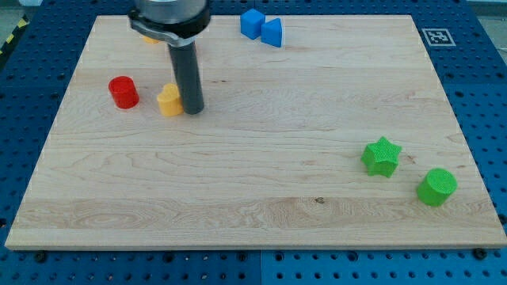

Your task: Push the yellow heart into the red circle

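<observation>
The yellow heart [168, 100] lies on the wooden board at the view's upper left. The red circle [123, 92] stands a short way to its left, with a gap between them. My tip [193, 110] rests on the board right against the yellow heart's right side. The dark rod rises from there toward the view's top.
A blue cube [252, 23] and a blue triangle [272, 32] sit together at the view's top centre. A green star [381, 156] and a green circle [436, 187] lie at the lower right. A yellow-orange block [148, 39] shows partly behind the arm. The wooden board [261, 158] sits on a blue pegboard.
</observation>
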